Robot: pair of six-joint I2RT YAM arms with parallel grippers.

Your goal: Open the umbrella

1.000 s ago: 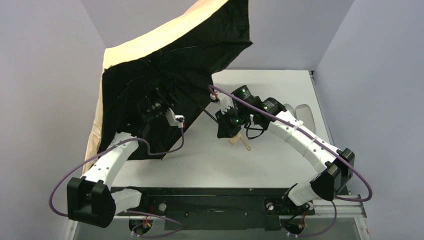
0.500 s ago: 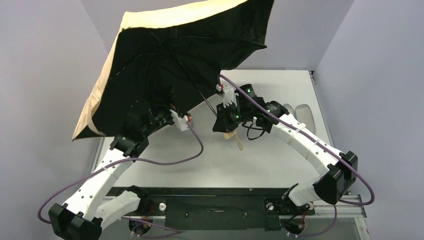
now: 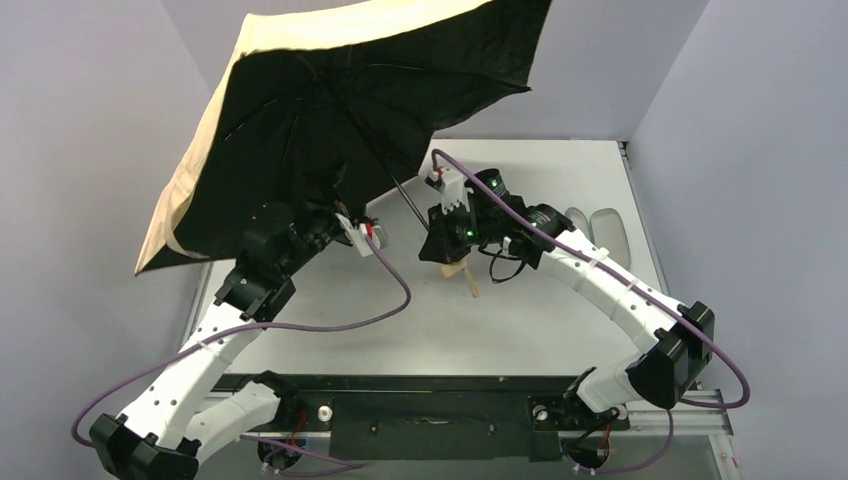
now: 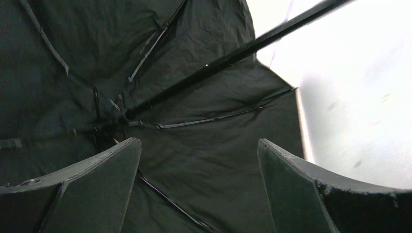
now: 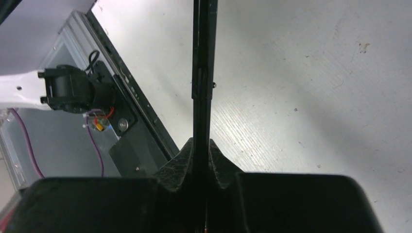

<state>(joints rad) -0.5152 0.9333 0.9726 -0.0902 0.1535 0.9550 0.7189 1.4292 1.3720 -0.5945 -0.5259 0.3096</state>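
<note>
Spanning upper left, peach-beige folding umbrella with black lining (image 3: 330, 110) seen spread open, tilted above white table (image 3: 540, 320). Beneath canopy (image 4: 73, 48), left gripper (image 4: 198, 141) found with fingers (image 4: 97, 165) spread, nothing held. At centre, thin black shaft (image 5: 201, 58) pinched by right gripper (image 5: 201, 145); small beige handle (image 3: 462, 272) noted just below. Open grey case laid on table, far right.

Saw thin black cloth, matt and creased, on the inner side of the umbrella (image 4: 204, 160), and peach cloth, equally matt, on the outer side. Noted a smooth black shaft (image 5: 201, 73) with slight sheen, probably metal, and thin metal ribs (image 4: 214, 120). Found the table (image 5: 316, 97) white, matt and finely ridged. Observed dark, matt, slightly grainy plastic on the fingers (image 4: 291, 184) of the left gripper (image 4: 198, 141), and smooth white plastic on the arm shells (image 3: 600, 280).
</note>
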